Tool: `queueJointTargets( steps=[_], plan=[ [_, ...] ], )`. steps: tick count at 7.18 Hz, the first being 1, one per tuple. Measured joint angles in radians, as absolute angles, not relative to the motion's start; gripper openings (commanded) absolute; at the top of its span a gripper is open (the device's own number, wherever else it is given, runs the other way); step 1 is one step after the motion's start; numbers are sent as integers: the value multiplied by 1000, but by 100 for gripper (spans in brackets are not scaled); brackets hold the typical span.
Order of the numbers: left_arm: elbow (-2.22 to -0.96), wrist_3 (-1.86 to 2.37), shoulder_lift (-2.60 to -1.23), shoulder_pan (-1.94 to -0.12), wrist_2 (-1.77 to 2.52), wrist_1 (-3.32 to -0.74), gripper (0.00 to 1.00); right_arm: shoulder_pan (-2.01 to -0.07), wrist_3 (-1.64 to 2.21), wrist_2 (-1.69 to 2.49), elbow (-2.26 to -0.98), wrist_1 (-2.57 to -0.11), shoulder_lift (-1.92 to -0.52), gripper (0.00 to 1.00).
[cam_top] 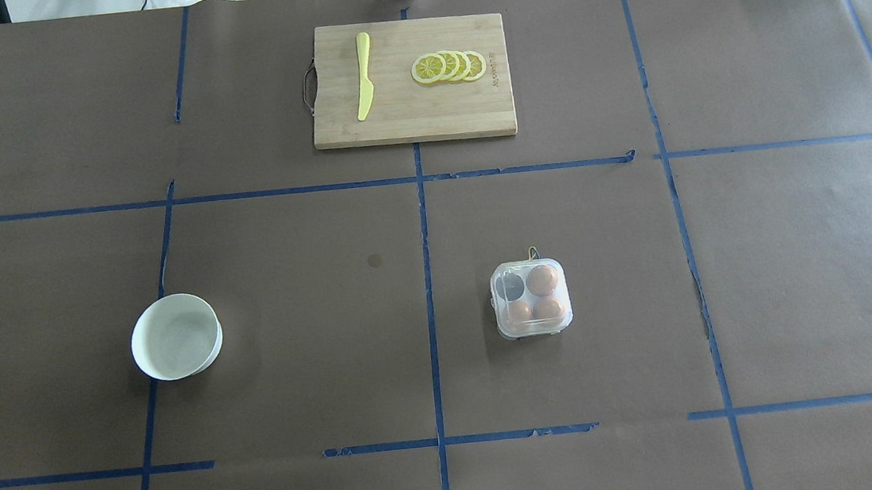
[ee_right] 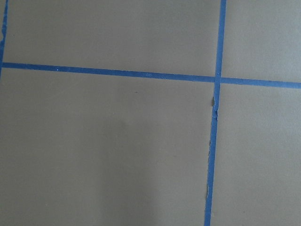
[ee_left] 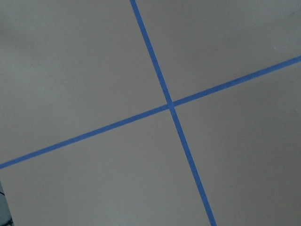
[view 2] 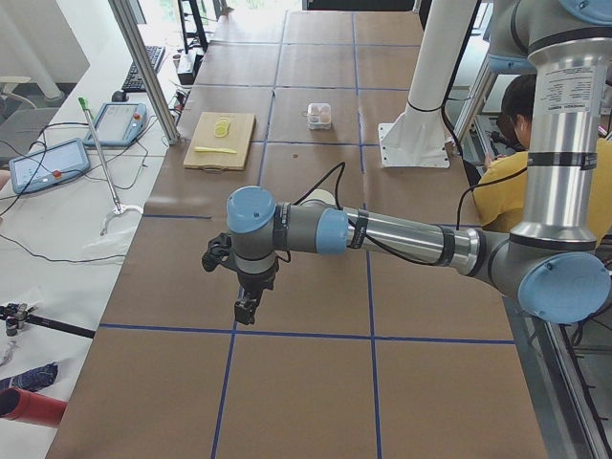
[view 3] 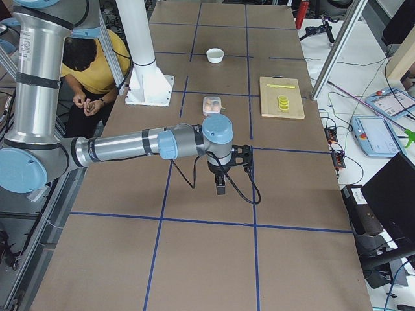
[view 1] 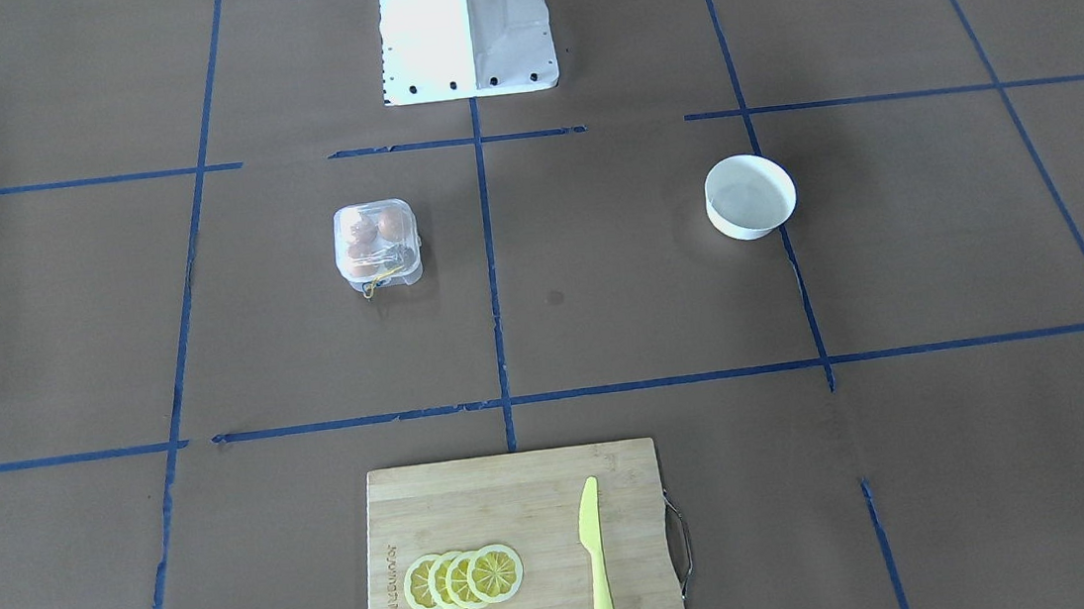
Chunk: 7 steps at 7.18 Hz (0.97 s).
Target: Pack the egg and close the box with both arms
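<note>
The clear box [cam_top: 531, 300] sits on the brown table right of the centre tape line, and its lid looks down. Three orange-brown eggs show inside it, one [cam_top: 542, 279] at the back and two at the front; the fourth cup looks dark. The box also shows in the front-facing view [view 1: 377, 244]. The left gripper [view 2: 246, 311] shows only in the exterior left view, hanging over bare table far from the box. The right gripper [view 3: 221, 188] shows only in the exterior right view, also far from the box. I cannot tell whether either is open or shut. Both wrist views show only table and tape.
A white bowl [cam_top: 176, 336] stands on the table's left half. A wooden cutting board [cam_top: 414, 119] at the far edge carries a yellow knife [cam_top: 364, 74] and lemon slices [cam_top: 449, 67]. The white robot base [view 1: 466, 28] stands at the near edge. A person in yellow [view 3: 97, 65] sits behind it.
</note>
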State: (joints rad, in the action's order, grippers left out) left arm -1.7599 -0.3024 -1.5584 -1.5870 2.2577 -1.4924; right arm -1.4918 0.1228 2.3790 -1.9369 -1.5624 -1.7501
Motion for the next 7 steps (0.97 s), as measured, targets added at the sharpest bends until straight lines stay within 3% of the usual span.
queueJointTargets(
  steps=[3,7],
  plan=[
    [-1731,-302,-1608,-1581,2243,-1521,100,-1492,130,2389,-1921,-1561,-1754,100],
    [-1709,-302,-1577,-1580,2242,-1524,100,-1492,131,2404,-1890,-1556,-1736,100]
  ],
)
